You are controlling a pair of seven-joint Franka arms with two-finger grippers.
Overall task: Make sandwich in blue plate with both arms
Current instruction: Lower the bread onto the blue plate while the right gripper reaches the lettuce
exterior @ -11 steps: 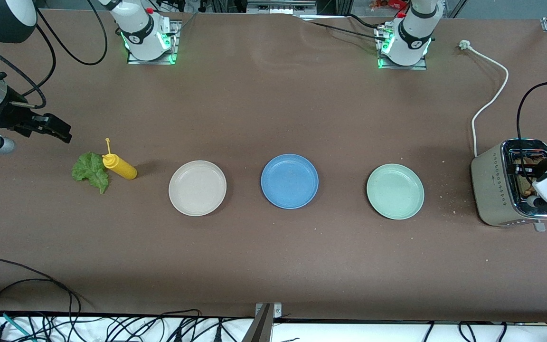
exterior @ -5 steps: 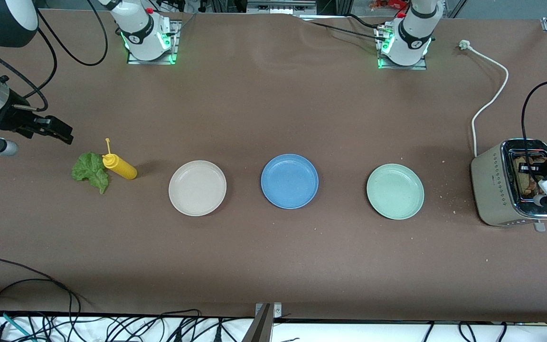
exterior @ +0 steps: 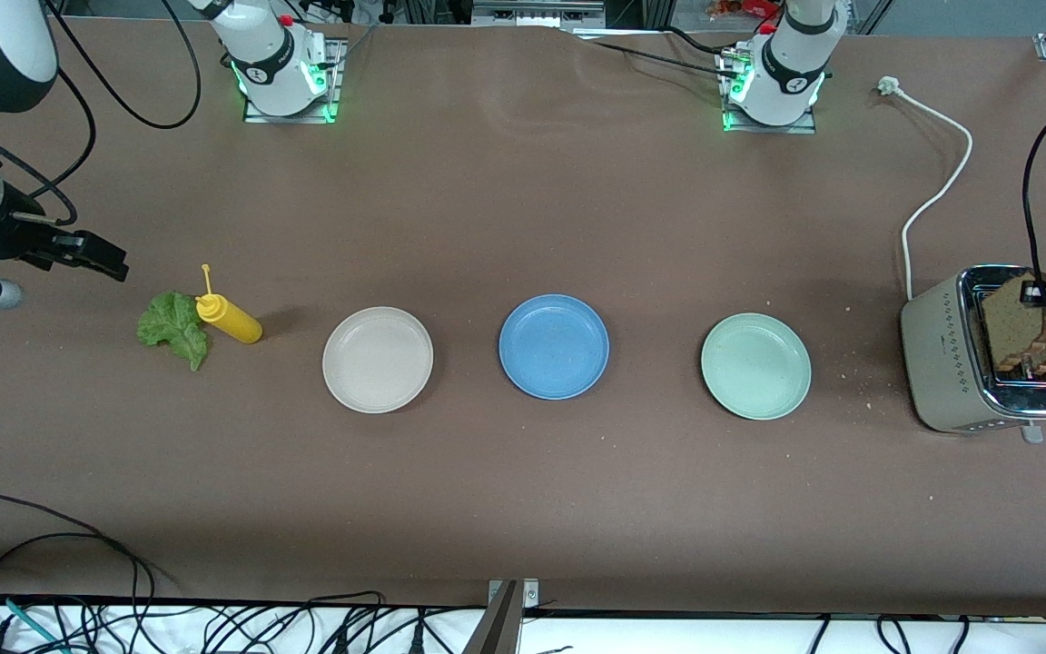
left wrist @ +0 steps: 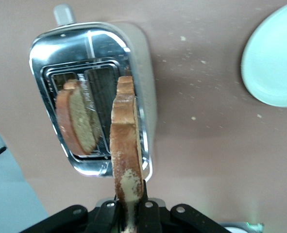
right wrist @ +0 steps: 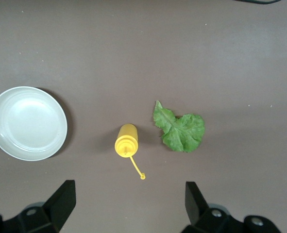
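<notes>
Lifting a bread slice (left wrist: 125, 145) above the toaster (exterior: 941, 363), left tool (left wrist: 129, 213) grips it; right tool (right wrist: 128, 201) waits, released, over the lettuce (right wrist: 181, 130); blue plate (exterior: 554, 346) bare.

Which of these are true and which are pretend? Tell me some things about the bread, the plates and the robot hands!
1. The left gripper is shut on a bread slice above the toaster. True.
2. The blue plate already has bread on it. False: it holds nothing.
3. The right gripper is open, above the yellow bottle and the lettuce leaf. True.
4. The toaster has no bread left in it. False: another slice sits in a slot.
5. The blue plate sits between the beige plate and the green plate. True.
</notes>
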